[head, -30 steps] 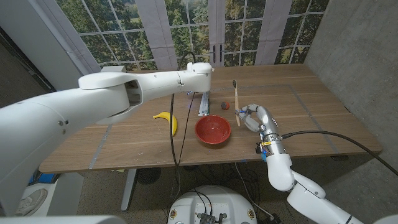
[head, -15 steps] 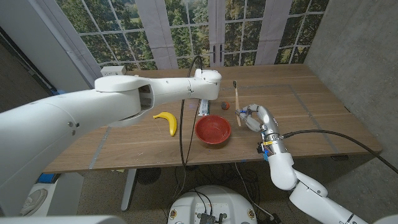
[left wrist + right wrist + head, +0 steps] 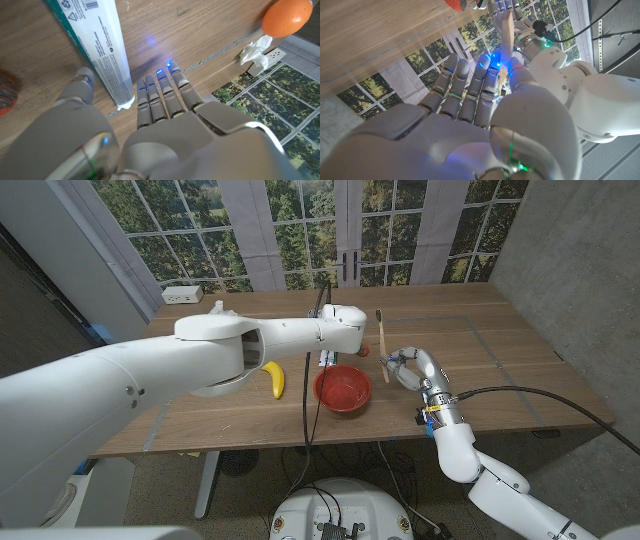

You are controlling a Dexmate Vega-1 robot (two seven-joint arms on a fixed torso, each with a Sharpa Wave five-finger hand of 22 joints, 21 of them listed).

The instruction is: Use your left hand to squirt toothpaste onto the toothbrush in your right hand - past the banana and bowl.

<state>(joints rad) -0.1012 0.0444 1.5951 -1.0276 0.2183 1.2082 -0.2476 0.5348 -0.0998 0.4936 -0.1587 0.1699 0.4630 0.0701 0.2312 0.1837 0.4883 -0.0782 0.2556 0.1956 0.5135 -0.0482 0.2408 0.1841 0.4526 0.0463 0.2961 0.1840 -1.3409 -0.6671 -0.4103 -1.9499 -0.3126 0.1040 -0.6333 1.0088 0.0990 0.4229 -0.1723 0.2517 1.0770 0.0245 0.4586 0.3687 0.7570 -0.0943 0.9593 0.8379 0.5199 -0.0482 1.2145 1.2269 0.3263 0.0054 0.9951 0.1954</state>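
left hand [image 3: 165,135]: over the toothpaste tube [image 3: 97,47], which lies flat on the table [image 3: 480,330]. Fingers [image 3: 160,97] extended and together on one side of the tube's cap end, thumb on the other side. Not clamped yet; holding nothing.

right hand [image 3: 408,368]: at 3 o'clock of the red bowl [image 3: 342,388], near the table's front. Fingers curled round the toothbrush [image 3: 381,340] handle, bristle end pointing to 12 o'clock.

tube location: just past the bowl at its 11 o'clock, mostly hidden under the left arm in the head view. Banana [image 3: 274,377] at 9 o'clock of the bowl.

risk 1: fingertips look to be on the wood beside the tube. Closing from here could skid the tube sideways instead of pinching it.

risk 2: grasp is set at the cap end. Lifted from there, the tube will likely hang and swing, so nozzle aim gets poor.

risk 3: left forearm crosses low over banana and bowl. A careless pull-back could clip the bowl rim.

risk 4: cable hanging off the left arm drapes near the bowl and could snag it.

risk 5: small dark-red object [image 3: 6,92] just beside the tube; a sweep could knock it.

cap: can't tell on or off.
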